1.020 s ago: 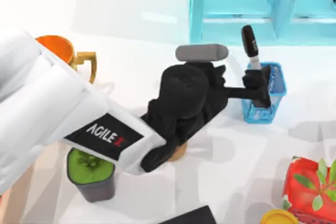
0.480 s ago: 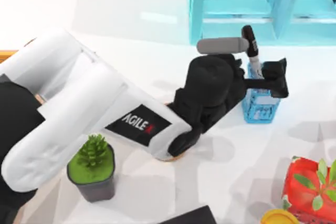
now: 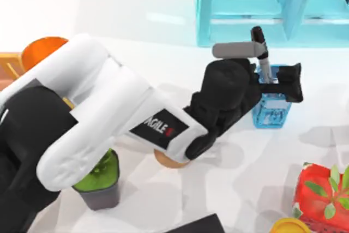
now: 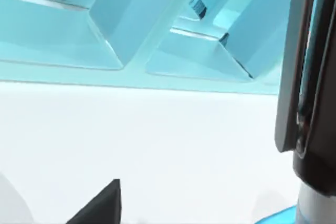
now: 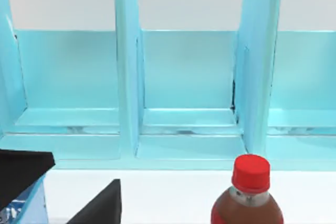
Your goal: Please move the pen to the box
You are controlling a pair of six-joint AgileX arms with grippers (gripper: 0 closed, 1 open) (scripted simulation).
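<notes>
**Left gripper over the box, pen standing inside**

Left gripper [image 3: 279,83], black and blocky, hangs above the box [image 3: 271,114] with its fingers [image 3: 295,82] spread apart; nothing lies between them. The pen [image 3: 262,53] stands nearly upright in the box, just beside the fingers: its thin white-grey barrel drops into the box and its thick black cap rises above the rim, tilted slightly toward the shelf. In the left wrist view the pen [image 4: 310,77] is seen close up as a glossy dark cap with a flat clip, passing into a pale cylindrical barrel.

The box is a small, square, blue basket with openwork lattice walls, placed on the white table [image 3: 163,69] right of centre, just in front of the shelf [image 3: 272,4]. The shelf is a smooth, light-blue unit divided by upright panels into open compartments. A grey cylinder [image 3: 234,50] sits on the wrist of the left arm [image 3: 109,107], whose shell is smooth and white with a black label.

Near the table's left edge stand a plant [image 3: 98,181] in a dark square pot and an orange cup [image 3: 41,50]. A red box [image 3: 322,195] printed with leaves lies at the right. The right wrist view faces the shelf and a brown bottle [image 5: 248,198] with a red ribbed cap.
</notes>
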